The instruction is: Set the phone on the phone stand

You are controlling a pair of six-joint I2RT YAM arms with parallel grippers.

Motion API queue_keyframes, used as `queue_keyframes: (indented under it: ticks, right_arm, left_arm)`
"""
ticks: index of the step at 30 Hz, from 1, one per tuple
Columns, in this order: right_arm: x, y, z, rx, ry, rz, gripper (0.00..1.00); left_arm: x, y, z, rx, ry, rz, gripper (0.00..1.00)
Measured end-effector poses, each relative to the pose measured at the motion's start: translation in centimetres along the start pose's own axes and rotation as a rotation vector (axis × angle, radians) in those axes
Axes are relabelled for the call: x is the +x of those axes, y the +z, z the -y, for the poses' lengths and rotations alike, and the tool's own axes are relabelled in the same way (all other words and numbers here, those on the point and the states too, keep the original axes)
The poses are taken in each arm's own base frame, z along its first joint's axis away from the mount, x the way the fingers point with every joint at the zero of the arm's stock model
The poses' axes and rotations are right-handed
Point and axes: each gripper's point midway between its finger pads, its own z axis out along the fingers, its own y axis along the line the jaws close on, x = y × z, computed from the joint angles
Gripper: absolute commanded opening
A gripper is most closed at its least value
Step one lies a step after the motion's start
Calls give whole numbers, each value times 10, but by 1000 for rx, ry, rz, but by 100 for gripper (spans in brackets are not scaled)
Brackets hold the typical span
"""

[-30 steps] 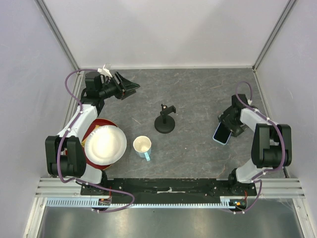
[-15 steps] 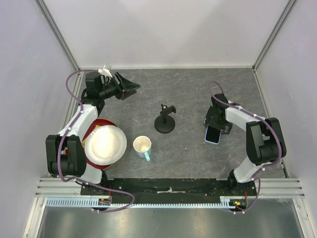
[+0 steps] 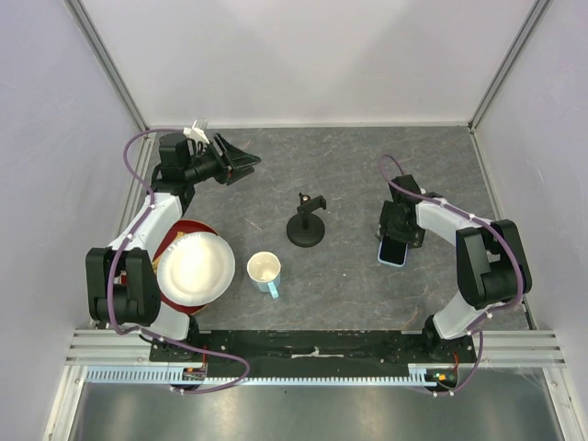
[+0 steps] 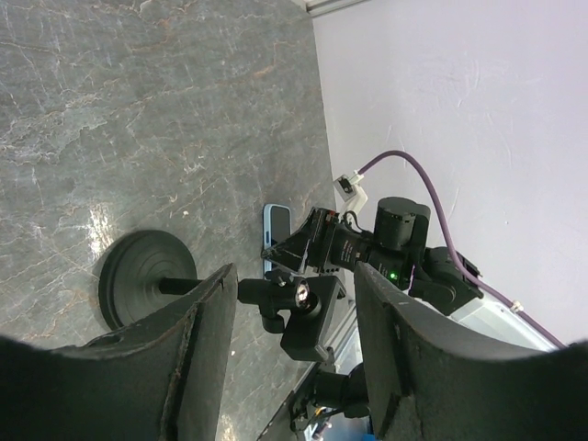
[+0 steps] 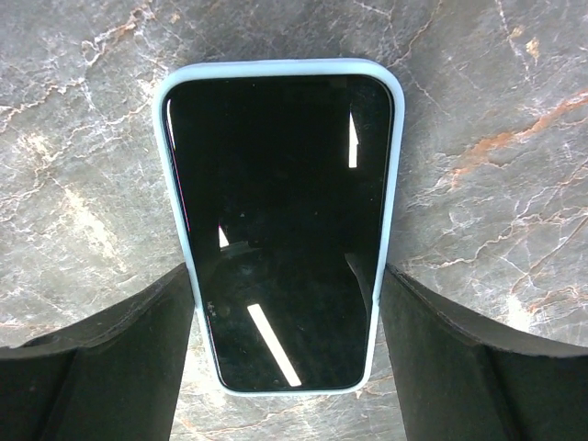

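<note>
Where the grey, veined tabletop (image 5: pixel 478 110) met pale lilac walls (image 3: pixel 303 55), the right claw (image 5: pixel 285 271) was clamped on the phone (image 5: pixel 280 211), screen up between its fingers (image 5: pixel 110 367); the left claw (image 4: pixel 294 268) hung apart, the phone stand (image 4: pixel 138 280) beyond it.

Glossy glass phone (image 5: pixel 280 230) screen, matt stone-look table (image 5: pixel 83 138).

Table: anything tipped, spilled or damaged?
Nothing stands out. Black disc-based phone stand upright, black-screened phone in light blue case uncracked, gripped by right tool, white cup upright, no spills.
</note>
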Motion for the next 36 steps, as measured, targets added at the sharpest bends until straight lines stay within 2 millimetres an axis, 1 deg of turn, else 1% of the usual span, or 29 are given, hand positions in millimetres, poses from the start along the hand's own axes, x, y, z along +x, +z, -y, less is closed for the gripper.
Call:
queue_keyframes:
  ticks: [1, 3, 4, 6, 7, 9, 10, 13, 16, 19, 21, 23, 24, 27, 31, 33, 36]
  right_arm:
    - [0, 0, 0, -2, -4, 1, 54]
    - [0, 0, 0, -7, -9, 3, 41]
    - [0, 0, 0, -10, -11, 9, 30]
    - [0, -1, 0, -20, -13, 26, 22]
    - [0, -2, 0, -26, -14, 35, 13]
    - [1, -4, -1, -49, -13, 53, 2]
    - [3, -6, -3, -67, -12, 52, 0]
    - [12, -14, -10, -128, -11, 42, 0]
    - [12, -31, -19, -204, -4, 77, 0]
    - [1, -58, -29, -294, 23, 158, 0]
    - [-12, -86, -38, -379, 57, 240, 0]
    - [-23, -109, -46, -450, 89, 305, 0]
    - [-26, -119, -49, -482, 107, 325, 0]
    - [-30, -142, -56, -557, 173, 347, 0]
    - [-32, -173, -63, -659, 311, 356, 0]
    - [-35, -190, -65, -709, 373, 374, 0]
    - [-42, -216, -63, -763, 438, 417, 0]
  left_arm:
    - [0, 1, -1, 1, -2, -3, 60]
    - [2, 1, -2, 4, -5, -13, 60]
    - [2, 2, -2, 6, -5, -16, 60]
    - [3, 2, -1, 9, -3, -17, 61]
    - [3, 2, 0, 13, 0, -18, 61]
    - [4, 3, 1, 17, 4, -22, 64]
    - [5, 3, 2, 18, 6, -26, 64]
    - [11, 6, 8, 31, 33, -41, 68]
    - [23, 11, 25, 69, 97, -72, 72]
    - [42, 14, 54, 133, 197, -110, 73]
    - [59, 13, 78, 189, 279, -135, 73]
    - [76, 8, 102, 249, 365, -150, 73]
    - [84, 5, 114, 281, 409, -157, 73]
    - [100, -3, 136, 341, 500, -160, 73]
    - [118, -4, 150, 389, 572, -180, 73]
    - [127, -2, 152, 398, 593, -194, 74]
    - [132, 0, 153, 398, 627, -192, 75]
